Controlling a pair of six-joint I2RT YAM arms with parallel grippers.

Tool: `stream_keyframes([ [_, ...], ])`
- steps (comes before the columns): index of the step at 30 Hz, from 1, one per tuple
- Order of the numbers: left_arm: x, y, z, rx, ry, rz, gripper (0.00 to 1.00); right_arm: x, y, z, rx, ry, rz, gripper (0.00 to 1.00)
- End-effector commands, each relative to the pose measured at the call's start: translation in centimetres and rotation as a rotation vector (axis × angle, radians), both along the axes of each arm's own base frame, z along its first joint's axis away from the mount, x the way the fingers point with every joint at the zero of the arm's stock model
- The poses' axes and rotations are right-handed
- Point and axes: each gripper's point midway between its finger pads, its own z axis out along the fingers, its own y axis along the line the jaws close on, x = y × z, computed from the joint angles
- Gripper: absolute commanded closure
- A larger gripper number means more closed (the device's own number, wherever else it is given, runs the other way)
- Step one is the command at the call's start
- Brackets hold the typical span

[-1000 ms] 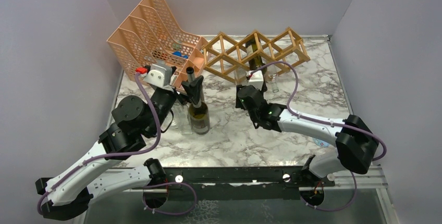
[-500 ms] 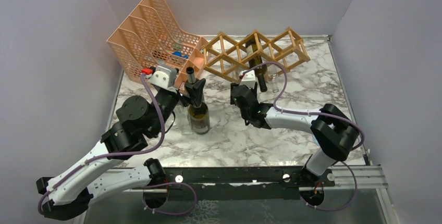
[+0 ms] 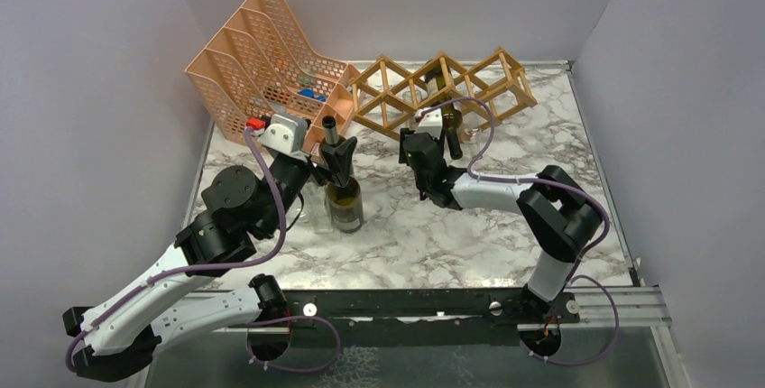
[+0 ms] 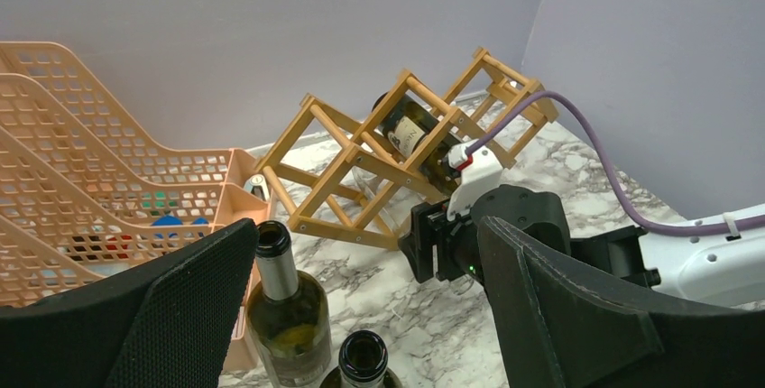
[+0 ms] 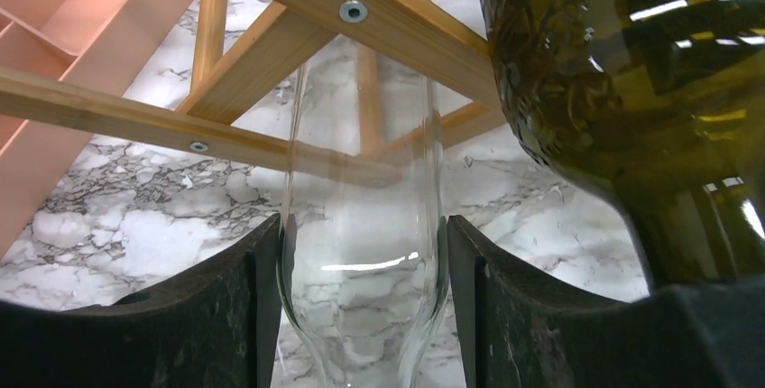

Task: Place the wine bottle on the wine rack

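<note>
Top view: the wine rack stands at twelve o'clock on the marble surface, with a dark bottle lying in it.
Left wrist: the left claw is spread wide, nothing between its fingers.
Right wrist: the right claw is clamped on a clear bottle under the rack's slats.

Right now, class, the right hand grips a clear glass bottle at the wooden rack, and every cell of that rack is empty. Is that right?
Not quite. The right hand grips the clear glass bottle at the wine rack, but not every cell is empty: a dark green bottle lies in one cell, as the left wrist view shows.
</note>
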Motion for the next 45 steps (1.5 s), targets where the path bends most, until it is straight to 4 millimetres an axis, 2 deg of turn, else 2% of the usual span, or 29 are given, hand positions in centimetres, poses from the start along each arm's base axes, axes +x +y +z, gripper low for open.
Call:
stream_keyframes([
  [1,-0.1,-0.4,-0.1,0.003,-0.003,-0.019,0.02,2.8,1.5,4.2,0.083,-0.137,0.013,0.99],
  [7,0.0,-0.5,-0.3,0.007,0.0,-0.021,0.02,4.3,2.0,4.1,0.066,-0.149,0.022,0.98],
  [11,-0.1,-0.6,-0.1,0.004,-0.004,-0.024,0.02,5.1,2.1,3.6,0.046,-0.154,0.02,0.9],
  [15,0.0,-0.7,-0.2,0.009,-0.002,-0.027,0.02,5.5,2.2,2.9,0.039,-0.157,0.024,0.76],
  [19,0.0,-0.7,-0.3,0.011,0.0,-0.028,0.02,5.4,2.1,2.0,0.023,-0.142,0.024,0.52],
  [22,0.0,-0.8,-0.3,0.013,0.002,-0.028,0.02,5.2,2.0,1.6,0.014,-0.131,0.03,0.38],
  [29,0.0,-0.9,-0.4,0.016,0.004,-0.029,0.02,4.9,2.1,1.9,0.003,-0.117,0.048,0.19],
  [33,0.0,-0.7,-0.3,0.013,0.004,-0.025,0.02,4.5,2.3,2.8,0.02,-0.113,0.073,0.15],
  [41,0.0,-0.6,-0.2,0.012,0.004,-0.023,0.02,2.9,2.7,5.2,0.105,-0.086,0.13,0.15],
  [45,-0.1,-0.5,-0.1,0.019,0.007,-0.025,0.02,1.7,3.4,7.1,0.149,-0.071,0.202,0.16],
])
